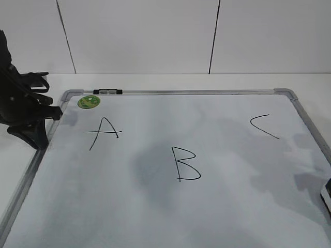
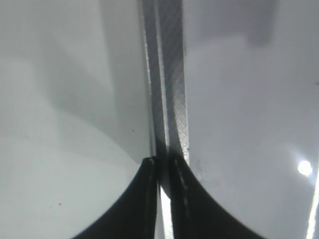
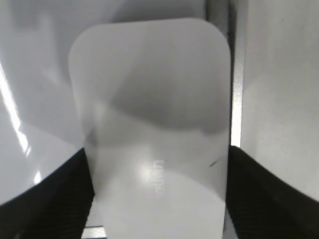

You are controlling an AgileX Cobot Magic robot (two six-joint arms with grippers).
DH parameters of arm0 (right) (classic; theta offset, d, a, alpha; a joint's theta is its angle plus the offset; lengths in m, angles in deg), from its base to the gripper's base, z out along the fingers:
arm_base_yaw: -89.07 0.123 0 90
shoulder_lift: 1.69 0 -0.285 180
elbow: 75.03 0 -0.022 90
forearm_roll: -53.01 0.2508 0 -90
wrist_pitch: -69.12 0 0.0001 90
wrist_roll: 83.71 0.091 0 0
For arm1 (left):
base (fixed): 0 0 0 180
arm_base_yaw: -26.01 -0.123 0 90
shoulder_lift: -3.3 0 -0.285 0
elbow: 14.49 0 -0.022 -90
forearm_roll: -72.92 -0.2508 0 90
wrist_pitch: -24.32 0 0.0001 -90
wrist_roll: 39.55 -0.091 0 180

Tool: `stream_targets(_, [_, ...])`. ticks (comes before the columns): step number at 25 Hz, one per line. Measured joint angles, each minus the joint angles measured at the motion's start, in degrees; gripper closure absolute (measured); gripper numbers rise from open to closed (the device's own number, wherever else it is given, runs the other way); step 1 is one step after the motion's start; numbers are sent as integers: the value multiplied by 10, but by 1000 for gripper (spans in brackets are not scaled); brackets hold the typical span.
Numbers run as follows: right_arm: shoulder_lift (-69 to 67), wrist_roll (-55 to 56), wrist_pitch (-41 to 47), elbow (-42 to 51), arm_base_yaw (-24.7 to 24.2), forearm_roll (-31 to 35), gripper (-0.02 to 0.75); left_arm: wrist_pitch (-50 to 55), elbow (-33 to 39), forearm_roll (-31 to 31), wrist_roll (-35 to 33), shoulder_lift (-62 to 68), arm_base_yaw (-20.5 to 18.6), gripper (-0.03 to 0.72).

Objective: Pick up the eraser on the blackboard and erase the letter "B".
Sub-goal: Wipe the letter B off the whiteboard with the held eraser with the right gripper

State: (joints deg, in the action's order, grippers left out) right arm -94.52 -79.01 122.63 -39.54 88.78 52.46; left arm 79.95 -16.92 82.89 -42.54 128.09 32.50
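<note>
The blackboard is a white board with a silver frame and lies flat. The black letter "B" is drawn near its middle. The white eraser fills the right wrist view, lying beside the board's frame strip. My right gripper has a jaw against each long side of the eraser. In the exterior view only a sliver of the eraser shows at the right edge. My left gripper is shut on the board's left frame.
A black "A" is left of the "B" and a black "C" is to its right. A round green sticker sits at the far left corner. A small black-and-silver clip sits on the far frame. A white wall stands behind.
</note>
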Motion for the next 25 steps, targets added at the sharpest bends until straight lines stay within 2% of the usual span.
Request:
stream_targets(10, [-2,0,3,-7,0,6,202,0,0,0,0,0,0,657])
stream_targets(18, [-6,0,95,-99,0,18,206,0,0,0,1,0,0,657])
stream_targets(25, [-10,-1,104,-153,6,98,206,0,0,0,1,0,0,657])
